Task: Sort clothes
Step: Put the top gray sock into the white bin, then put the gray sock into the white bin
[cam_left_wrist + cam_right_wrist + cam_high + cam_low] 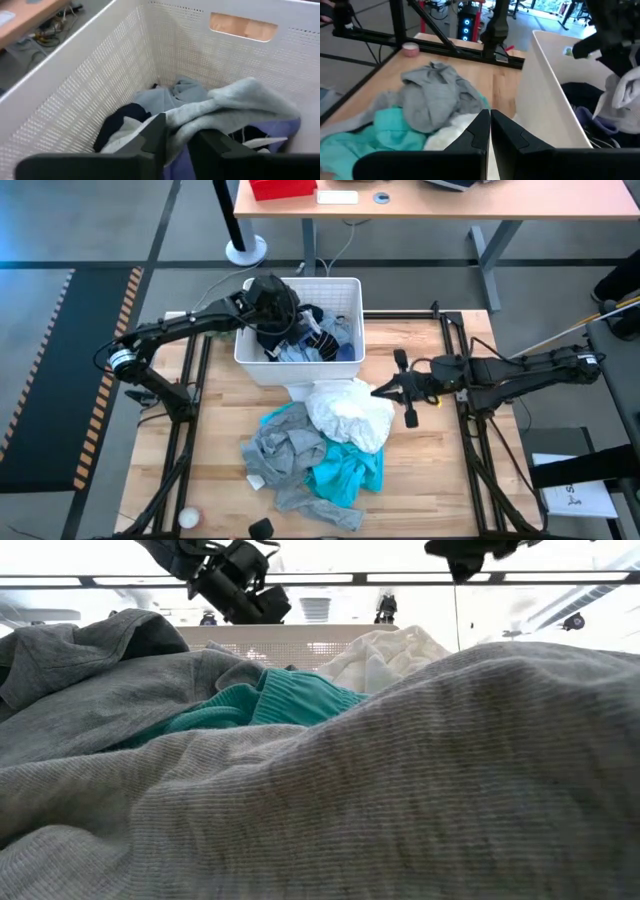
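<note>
A white perforated bin [300, 370] stands at the table's far middle and holds dark navy, blue and light grey clothes [322, 338]. My left gripper [275, 308] reaches into the bin from the left and is shut on a light grey garment [235, 100]. In front of the bin lies a pile: a white garment [350, 415], a grey one [285, 450] and a teal one [345, 470]. My right gripper [384, 390] is shut and empty, hovering at the white garment's right edge; it also shows in the right wrist view [490, 120]. My left gripper pinches a bunched fold of the light grey garment [181, 125] between its two fingers, coming from above and slanting down into the bin. The right wrist view shows the cloth hanging slack [624, 95] below the gripper, over the other clothes in the bin.
Black frame rails [190, 420] run along the table's left and right sides. A small pink-and-white round object [187, 518] and a dark object [262, 527] sit near the front edge. Bare wood [420, 470] lies right of the pile.
</note>
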You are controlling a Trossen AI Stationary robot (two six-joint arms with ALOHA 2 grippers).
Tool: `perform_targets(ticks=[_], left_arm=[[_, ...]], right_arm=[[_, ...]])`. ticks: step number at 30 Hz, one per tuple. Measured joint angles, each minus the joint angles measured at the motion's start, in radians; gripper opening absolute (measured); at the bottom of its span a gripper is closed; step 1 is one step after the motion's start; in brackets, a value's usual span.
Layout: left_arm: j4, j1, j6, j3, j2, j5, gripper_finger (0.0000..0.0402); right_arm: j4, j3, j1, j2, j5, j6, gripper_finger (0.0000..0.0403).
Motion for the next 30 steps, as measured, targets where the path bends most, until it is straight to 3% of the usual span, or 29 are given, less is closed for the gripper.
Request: perform_targets(ticks=[9, 16, 25, 30], left_arm=[[-0.022, -0.049, -0.039, 0.04, -0.034, 0.02, 0.0164], [0.054, -0.125, -0.039, 0.011, -0.136, 0.02, 0.0221], [0.116, -0.177, -0.04, -0.089, -0.268, 0.017, 0.0212], [0.115, -0.17, -0.014, -0.159, -0.277, -0.125, 0.0199]], right_arm=[[-0.023, 0.053, 0.281, 0.037, 0.205, 0.117, 0.0], [-0.023, 0.105, 0.528, 0.226, 0.378, 0.196, 0.0], [-0.023, 0.274, 0.695, 0.56, 0.404, 0.49, 0.0017], [-0.08, 0.426, 0.71, 0.735, 0.401, 0.609, 0.0071]])
